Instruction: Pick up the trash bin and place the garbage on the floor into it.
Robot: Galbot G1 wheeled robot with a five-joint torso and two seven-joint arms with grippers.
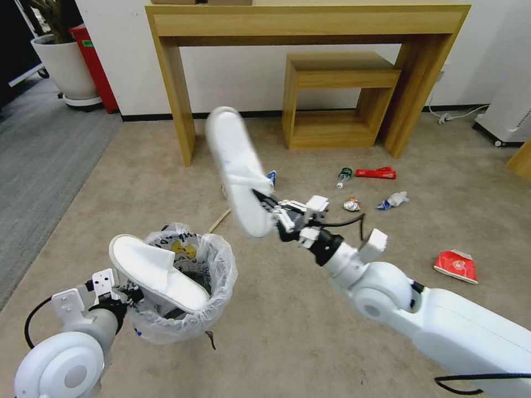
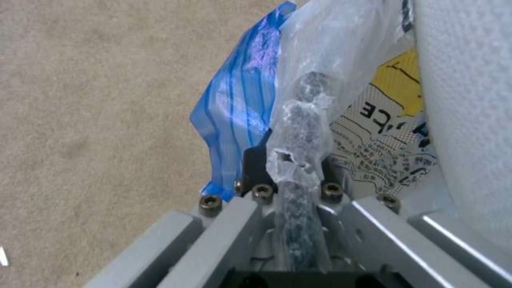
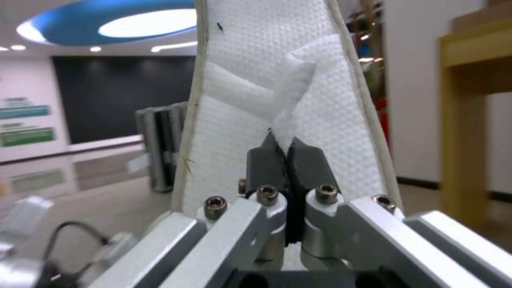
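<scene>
Right gripper (image 1: 272, 213): pinching a white slipper (image 1: 235, 166), holding it aloft.
Left gripper (image 1: 128, 293): clamping the trash bin (image 1: 218, 287) rim; second slipper (image 1: 157, 273) lying across it.

You see the bin (image 1: 191, 287), lined with a crinkly white bag, upright on the beige floor (image 1: 287, 342), one white slipper (image 1: 157, 272) lying across its rim. A second slipper (image 1: 237, 168) hangs in mid-air. A red packet (image 1: 376, 173), cup (image 1: 457, 266) and wrappers (image 1: 394, 200) lie scattered beyond.
</scene>
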